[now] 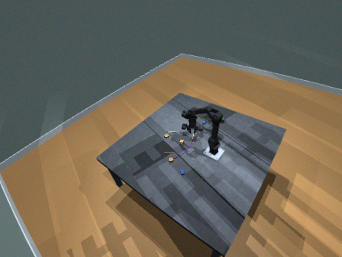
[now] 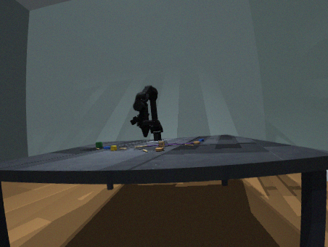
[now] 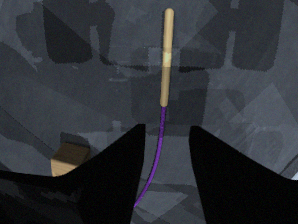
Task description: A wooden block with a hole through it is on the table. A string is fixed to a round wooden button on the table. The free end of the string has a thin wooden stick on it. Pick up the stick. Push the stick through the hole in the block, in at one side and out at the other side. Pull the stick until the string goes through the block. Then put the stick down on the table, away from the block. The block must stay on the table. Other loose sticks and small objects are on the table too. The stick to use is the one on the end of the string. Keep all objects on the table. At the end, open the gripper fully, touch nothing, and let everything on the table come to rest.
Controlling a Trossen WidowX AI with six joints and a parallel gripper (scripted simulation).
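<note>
The stick (image 1: pixel 193 136) (image 3: pixel 167 60) on the string lies on the table, ahead of the fingertips in the wrist view. The purple string (image 1: pixel 185 152) (image 3: pixel 159 150) runs from its near end, curving to the round wooden button (image 1: pixel 171 159) (image 2: pixel 196 142). My gripper (image 3: pixel 167 132) (image 2: pixel 146 136) is partly open and empty, above the table; the string passes below the gap between its fingers in the wrist view. The wooden block (image 1: pixel 181 142) (image 2: pixel 161 144) (image 3: pixel 70 160) sits on the table, left of the fingers in the wrist view. Its hole cannot be made out.
A second round button (image 1: pixel 166 135) (image 2: pixel 160 149) and a loose stick (image 1: pixel 172 131) lie beyond the block. Another loose stick (image 1: pixel 169 152) lies near the string's button. Blue pieces (image 1: pixel 182 171) (image 1: pixel 203 122), a green cube (image 2: pixel 99 144) and a yellow cube (image 2: pixel 113 147) stand farther out.
</note>
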